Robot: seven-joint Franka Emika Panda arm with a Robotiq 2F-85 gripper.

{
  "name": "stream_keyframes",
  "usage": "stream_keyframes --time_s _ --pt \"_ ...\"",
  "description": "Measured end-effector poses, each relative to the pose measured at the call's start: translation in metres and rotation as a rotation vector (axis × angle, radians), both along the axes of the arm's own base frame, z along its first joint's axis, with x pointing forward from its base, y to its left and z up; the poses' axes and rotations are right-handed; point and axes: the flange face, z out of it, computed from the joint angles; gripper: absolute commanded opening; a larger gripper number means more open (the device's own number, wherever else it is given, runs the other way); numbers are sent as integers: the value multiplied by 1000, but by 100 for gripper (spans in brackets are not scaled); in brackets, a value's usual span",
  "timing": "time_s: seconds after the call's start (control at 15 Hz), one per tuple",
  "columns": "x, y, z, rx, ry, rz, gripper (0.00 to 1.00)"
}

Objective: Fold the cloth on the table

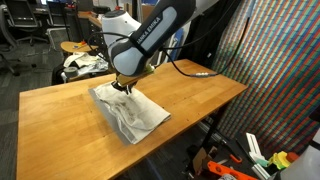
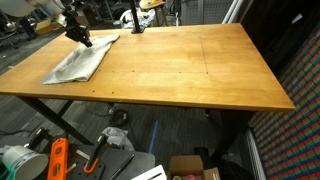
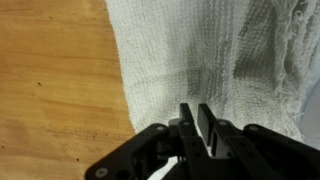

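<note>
We take this to be the opening step of the fold, the grasp. The cloth (image 1: 132, 113) lies spread and wrinkled in what looks like a single layer. It sits toward one end of the table (image 1: 205, 95), well apart from the other end. In an exterior view the cloth (image 2: 80, 62) sits by a far corner of the table (image 2: 200, 70), one point nearly at the long near edge and another up toward the far edge.

The gripper (image 1: 124, 87) is over the end of the cloth that lies farthest from that near edge, with the arm (image 1: 160, 35) reaching in over the table from the far side. In the wrist view the gripper (image 3: 197, 118) has its jaws drawn nearly together, leaving only a thin slit. The tips sit above the cloth (image 3: 215, 55), just inside the edge where the fabric gives way to bare wood (image 3: 55, 80). We judge that no fabric is caught between them yet, as the cloth lies flat below.

No fold is made yet. We reckon the next move, once the cloth is gripped, calls for:

- a modest lift, enough to peel the held end free without dragging the whole sheet across the wood;
- a carry over the cloth toward its opposite end, keeping the fabric slack rather than taut;
- a low set-down, so the held edge lands square on the one beneath.

If the pinch catches too little of the thin weave, it may slip out on the lift.
</note>
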Motion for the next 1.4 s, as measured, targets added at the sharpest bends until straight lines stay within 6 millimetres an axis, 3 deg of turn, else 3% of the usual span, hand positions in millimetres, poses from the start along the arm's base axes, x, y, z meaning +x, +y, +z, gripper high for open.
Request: stream_keyframes --time_s 0.67,1.0,1.4 --pt "29 -21 -33 -41 24 -10 16" --pt "38 -26 -34 -64 53 29 17" --pt "50 -48 -33 -64 103 40 17"
